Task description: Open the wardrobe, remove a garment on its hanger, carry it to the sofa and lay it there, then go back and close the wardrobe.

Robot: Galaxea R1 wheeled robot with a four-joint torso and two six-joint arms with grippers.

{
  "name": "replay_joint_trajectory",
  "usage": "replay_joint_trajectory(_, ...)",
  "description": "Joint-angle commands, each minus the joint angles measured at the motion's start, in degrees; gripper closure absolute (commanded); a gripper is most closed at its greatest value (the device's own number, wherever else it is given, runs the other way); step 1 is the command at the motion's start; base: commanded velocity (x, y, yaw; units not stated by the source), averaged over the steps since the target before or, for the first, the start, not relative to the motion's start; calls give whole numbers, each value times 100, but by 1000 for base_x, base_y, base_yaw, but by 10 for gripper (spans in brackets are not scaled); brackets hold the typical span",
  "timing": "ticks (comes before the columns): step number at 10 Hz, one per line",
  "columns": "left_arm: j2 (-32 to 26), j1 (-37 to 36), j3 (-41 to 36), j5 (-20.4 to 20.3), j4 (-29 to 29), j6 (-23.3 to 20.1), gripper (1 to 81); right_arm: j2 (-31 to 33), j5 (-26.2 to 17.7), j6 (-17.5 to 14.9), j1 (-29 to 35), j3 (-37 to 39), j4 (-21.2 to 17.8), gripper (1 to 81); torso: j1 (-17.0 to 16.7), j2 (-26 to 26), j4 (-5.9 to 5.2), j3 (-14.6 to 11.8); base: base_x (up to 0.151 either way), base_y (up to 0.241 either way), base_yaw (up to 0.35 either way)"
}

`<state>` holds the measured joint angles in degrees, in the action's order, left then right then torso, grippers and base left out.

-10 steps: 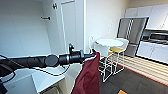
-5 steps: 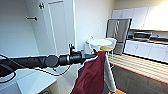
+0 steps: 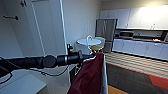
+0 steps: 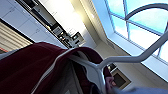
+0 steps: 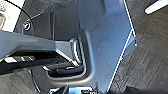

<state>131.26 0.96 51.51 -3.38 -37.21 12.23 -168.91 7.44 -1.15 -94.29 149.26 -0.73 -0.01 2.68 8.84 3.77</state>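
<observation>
- The left arm [image 3: 37, 61] reaches across from the left; its gripper [image 3: 87, 55] clamps the hanger [image 3: 89, 40].
- The maroon jacket [image 3: 88, 77] hangs below it, so the garment is out of the wardrobe and in transit.
- A white round table [image 3: 87, 42] and fridge [image 3: 106, 31] stand ahead; laying the jacket on the sofa and closing the wardrobe remain.
- Right gripper: cannot tell.

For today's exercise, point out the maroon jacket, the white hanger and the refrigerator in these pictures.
maroon jacket [image 3: 87, 75], head view, on the red body panel.
white hanger [image 4: 130, 59], left wrist view, on its arm.
refrigerator [image 3: 106, 31], head view, on its steel door.
</observation>
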Motion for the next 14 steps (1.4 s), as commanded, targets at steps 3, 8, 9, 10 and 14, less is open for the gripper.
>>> replay_joint_trajectory(3, 33, -1023, -97, -366, 240, -89, 811, 22, -321, -8, 178, 23, 3, 10, 1, 0, 0, 0, 0, 0, -297)
replay_joint_trajectory(8, -2, -1023, -105, -365, 275, -80, 811, 13, -322, -8, 187, 32, 3, 10, 1, 0, 0, 0, 0, 0, -297)
replay_joint_trajectory(9, 15, -1023, -97, -365, 284, -88, 811, 13, -322, -8, 187, 32, 11, 10, 1, 0, 0, 0, 0, 0, -297)
replay_joint_trajectory(10, 24, -1023, -105, -365, 284, -89, 811, 13, -322, -8, 196, 32, 12, 10, 1, 0, 0, 0, 0, 0, -297)
replay_joint_trajectory(14, -2, -1023, -141, -365, 284, -89, 811, 4, -313, -8, 187, 41, 12, 10, 1, 0, 0, 0, 0, 0, -297)
